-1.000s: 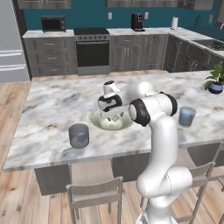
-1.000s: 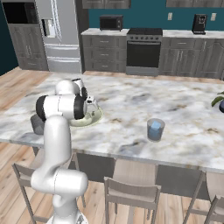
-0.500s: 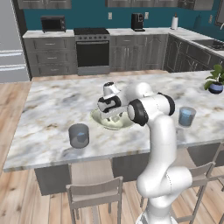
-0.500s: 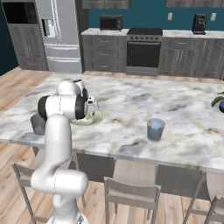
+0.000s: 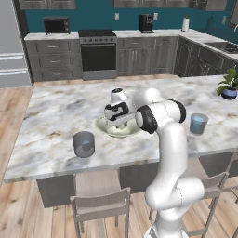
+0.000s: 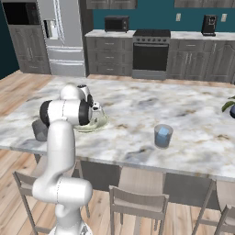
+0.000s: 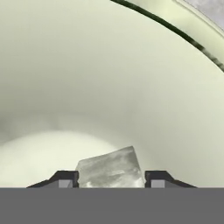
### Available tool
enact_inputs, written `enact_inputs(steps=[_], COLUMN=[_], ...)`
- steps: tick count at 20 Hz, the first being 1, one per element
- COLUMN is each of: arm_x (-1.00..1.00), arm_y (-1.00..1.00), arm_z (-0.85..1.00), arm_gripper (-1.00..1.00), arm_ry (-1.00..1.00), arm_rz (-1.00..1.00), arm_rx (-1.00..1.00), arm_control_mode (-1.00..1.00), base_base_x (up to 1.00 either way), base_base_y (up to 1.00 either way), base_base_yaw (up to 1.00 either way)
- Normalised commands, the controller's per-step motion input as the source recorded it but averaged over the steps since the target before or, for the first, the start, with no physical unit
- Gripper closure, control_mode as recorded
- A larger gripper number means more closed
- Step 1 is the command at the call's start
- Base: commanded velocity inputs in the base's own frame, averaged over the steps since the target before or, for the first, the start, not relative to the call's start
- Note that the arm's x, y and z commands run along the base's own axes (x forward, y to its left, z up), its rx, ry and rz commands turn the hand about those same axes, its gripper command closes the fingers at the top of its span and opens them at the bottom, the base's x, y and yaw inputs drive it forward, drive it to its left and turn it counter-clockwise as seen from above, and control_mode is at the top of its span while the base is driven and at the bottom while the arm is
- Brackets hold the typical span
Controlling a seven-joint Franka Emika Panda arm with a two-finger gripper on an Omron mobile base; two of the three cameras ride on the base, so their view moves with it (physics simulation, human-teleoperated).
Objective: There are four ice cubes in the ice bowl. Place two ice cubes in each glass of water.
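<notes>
Two glasses stand on the marble island, one left [image 5: 84,143], one right [image 5: 198,123], bowl [image 5: 103,125] between under the gripper [image 5: 116,122]. Right camera: same layout. Hand camera: a cube [image 7: 111,168] sits between narrowed fingertips [image 7: 65,178] inside the bowl; grip uncertain.

A home kitchen: marble island [image 5: 56,111], oven [image 5: 98,56], fridge [image 6: 59,36], microwave [image 6: 116,23], grey cabinets [image 5: 139,56].

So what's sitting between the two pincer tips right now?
In the hand view, one ice cube sits between the pincer tips, with the ice bowl behind it. Whether the tips touch it, I cannot tell.
</notes>
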Motion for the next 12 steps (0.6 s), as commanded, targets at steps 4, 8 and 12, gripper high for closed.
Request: enact_inputs(steps=[4, 8, 12], arm_x=[0.00, -0.30, -0.50], arm_y=[0.00, 0.02, 0.42], arm_z=[0.08, 0.62, 0.96], arm_gripper=[1.00, 1.00, 1.00], arm_ry=[-0.07, -0.02, 0.00], arm_rz=[0.01, 0.00, 0.01], arm_rx=[0.06, 0.10, 0.12], arm_control_mode=[-1.00, -1.00, -1.00], base_base_x=[0.00, 0.00, 0.00], base_base_y=[0.00, 0.00, 0.00], base_base_yaw=[0.00, 0.00, 0.00])
